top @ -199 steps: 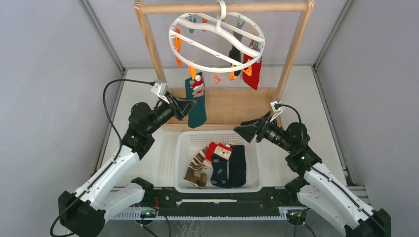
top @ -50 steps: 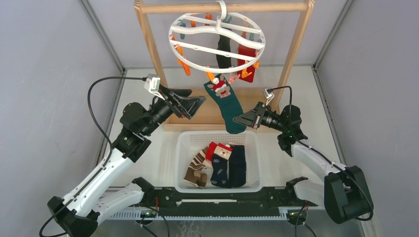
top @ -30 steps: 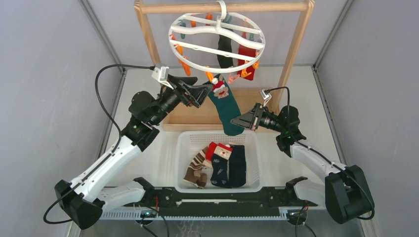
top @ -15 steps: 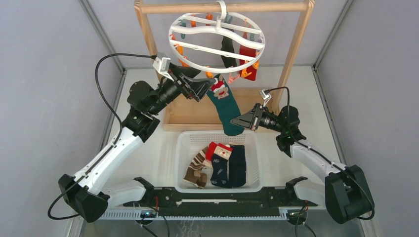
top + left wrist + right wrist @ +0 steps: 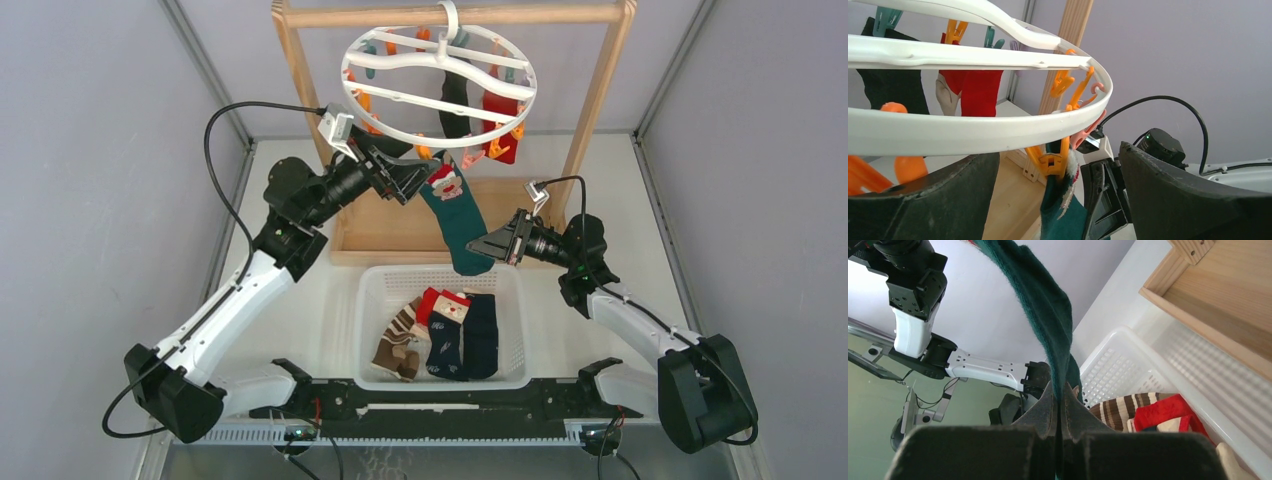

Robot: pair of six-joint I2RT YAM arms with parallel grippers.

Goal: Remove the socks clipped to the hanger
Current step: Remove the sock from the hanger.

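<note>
Hooked over the top rail of a pale wooden frame rack (image 5: 600,100): a round white plastic hanger (image 5: 973,131), a smooth ring with curved cross spokes. Dangled glossy orange and teal clips from its rim. Carried three socks: a black knitted sock (image 5: 455,100) and a red sock (image 5: 503,125) on the far side, and a fuzzy dark green sock with a red-and-white Christmas figure at the cuff (image 5: 455,225) on the near side. Pinched that cuff in an orange plastic clip (image 5: 1050,162) and let the body slant down toward the right.

Showed the matte black left gripper (image 5: 412,178) just under the ring, fingers spread wide on either side of the orange clip; touching it or not, could not tell. Showed the right gripper (image 5: 482,247) clenched on the toe end of the green sock, soft nap squeezed between the pads, above the basket's far rim.

Lay between the two arms, just in front of the rack's shallow wooden base tray (image 5: 390,225): a rectangular white plastic basket with perforated lattice walls (image 5: 372,290). Held three socks lying flat side by side: a brown-and-cream striped sock (image 5: 398,340) at left, a navy sock with a red cuff and pale figure (image 5: 445,335) in the middle, a plain dark navy sock (image 5: 481,335) at right.
</note>
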